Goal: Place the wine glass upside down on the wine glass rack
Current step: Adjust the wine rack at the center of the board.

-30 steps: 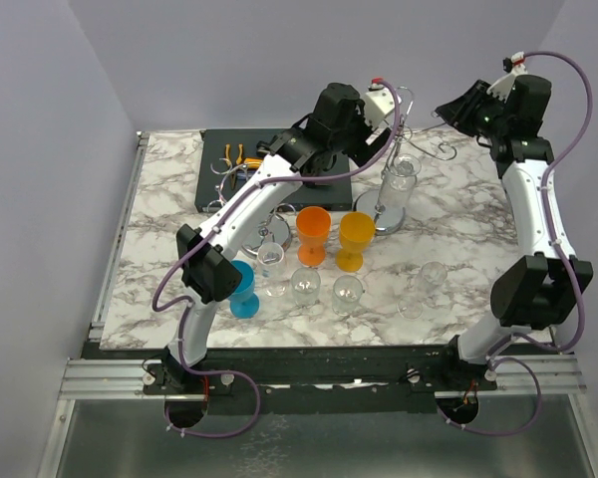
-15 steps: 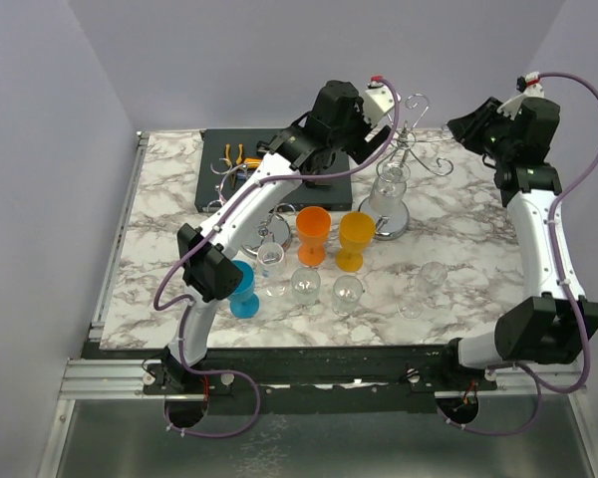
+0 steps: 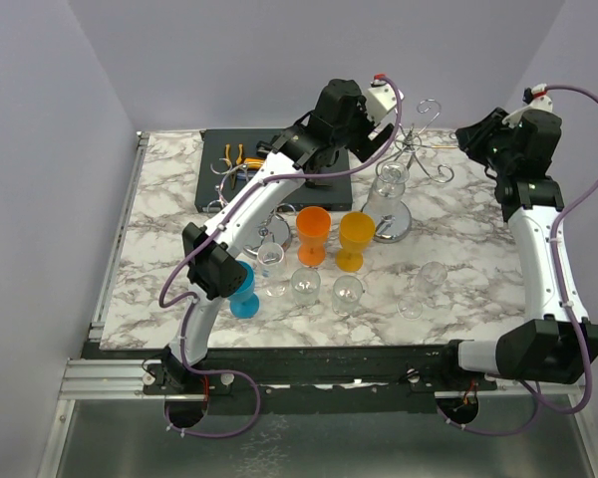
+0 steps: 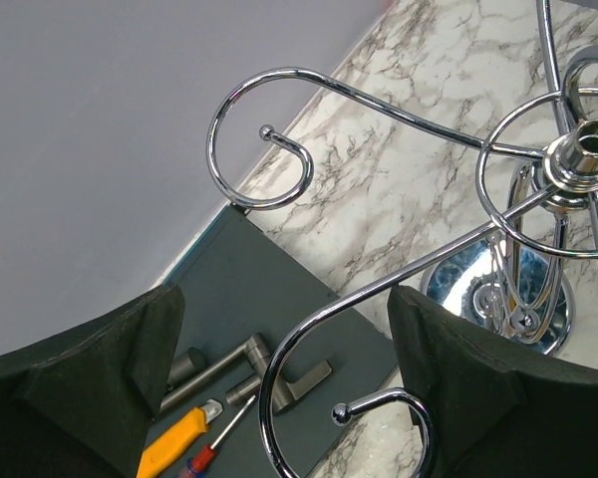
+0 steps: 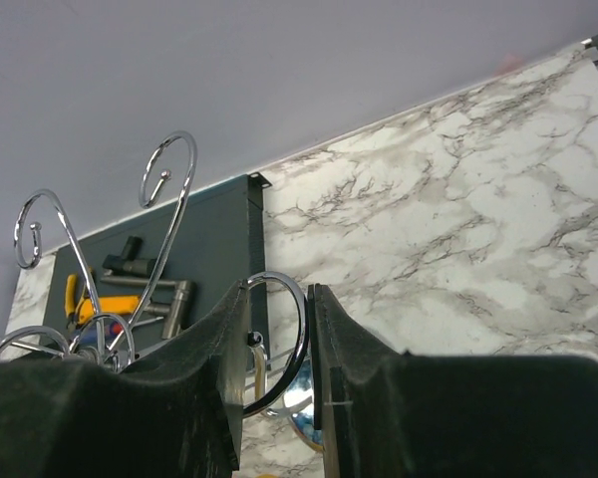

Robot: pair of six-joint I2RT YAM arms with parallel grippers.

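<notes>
The chrome wine glass rack (image 3: 411,151) stands at the back of the marble table, its base (image 3: 391,225) behind the orange cups. A clear wine glass (image 3: 390,185) appears to hang upside down by its pole. My right gripper (image 3: 470,135) is shut on one curled rack hook (image 5: 299,334), which sits between its fingers. My left gripper (image 3: 377,106) hovers over the rack's left hooks (image 4: 269,159), open and empty. More clear glasses stand upright in front (image 3: 306,286) (image 3: 348,292) (image 3: 432,274).
Two orange cups (image 3: 314,235) (image 3: 356,240) and a blue cup (image 3: 244,290) stand in the middle. A dark tray (image 3: 271,171) with a screwdriver, knife and metal handle (image 4: 229,363) lies at the back left. Purple walls close in behind and at both sides.
My right gripper has moved right and down with the rack hook in it, and the rack's top has shifted right. My left gripper has barely moved.
</notes>
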